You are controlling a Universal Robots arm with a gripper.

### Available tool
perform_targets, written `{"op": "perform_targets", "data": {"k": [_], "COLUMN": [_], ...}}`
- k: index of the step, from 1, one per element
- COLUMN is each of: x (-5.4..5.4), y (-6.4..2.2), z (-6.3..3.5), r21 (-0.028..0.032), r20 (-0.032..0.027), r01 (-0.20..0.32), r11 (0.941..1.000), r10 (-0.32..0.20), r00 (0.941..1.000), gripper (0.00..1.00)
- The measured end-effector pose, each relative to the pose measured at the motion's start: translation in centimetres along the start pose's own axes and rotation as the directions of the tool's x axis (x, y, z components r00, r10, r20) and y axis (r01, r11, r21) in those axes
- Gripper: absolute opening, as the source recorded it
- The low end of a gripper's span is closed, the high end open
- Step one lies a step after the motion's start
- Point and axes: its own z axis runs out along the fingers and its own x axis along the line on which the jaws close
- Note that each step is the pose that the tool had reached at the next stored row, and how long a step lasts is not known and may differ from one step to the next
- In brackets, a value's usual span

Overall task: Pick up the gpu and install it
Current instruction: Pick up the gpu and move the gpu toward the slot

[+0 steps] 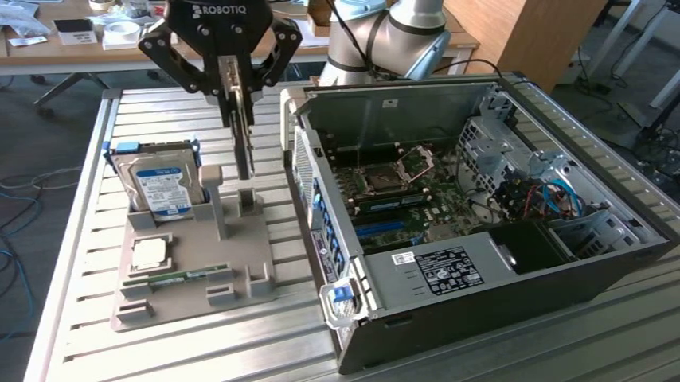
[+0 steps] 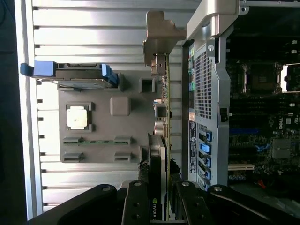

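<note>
Your claw (image 1: pixel 242 91) is clenched on the gpu (image 1: pixel 244 143). Its fingers (image 2: pixel 137 201) press both flat sides of the card, which hangs upright and edge-on over the grey holder tray (image 1: pixel 186 306). The card sits between the hard drive (image 1: pixel 159 187), standing in its cradle on the exterior view's left, and the open computer case (image 1: pixel 478 239) on the exterior view's right. The case's perforated rear wall (image 2: pixel 202 89) runs just beside the card, leaving only a narrow gap, while toward the hard drive you have much more open room. From the wrist you can see the silver end bracket (image 2: pixel 161 35) reaching past the tray's edge over the slatted counter (image 1: pixel 75 263). A processor chip (image 1: pixel 149 253) and a memory stick (image 1: pixel 181 278) lie on the tray, well apart from the card. The card's lower end lines up with the tray's upright post, but it is well clear of the slot. The claw's upper body is cut off at the frame edge.
</note>
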Motion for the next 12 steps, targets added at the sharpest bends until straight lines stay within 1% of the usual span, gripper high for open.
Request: {"op": "perform_targets", "data": {"k": [4, 6, 8, 12], "x": [0.0, -0.3, -0.8, -2.2], "y": [0.00, 0.01, 0.02, 0.06], "z": [-0.05, -0.06, -0.03, 0.04], "r21": [-0.0006, -0.0005, -0.0010, -0.0015], "r20": [0.0001, -0.0002, -0.0001, 0.0000], "r01": [0.000, 0.000, 0.000, 0.000], "r11": [1.0000, 1.0000, 1.0000, 1.0000], "r10": [0.000, 0.000, 0.000, 0.000], "r00": [1.0000, 1.0000, 1.0000, 1.0000], "gripper": [0.27, 0.27, 0.27, 0.27]}}
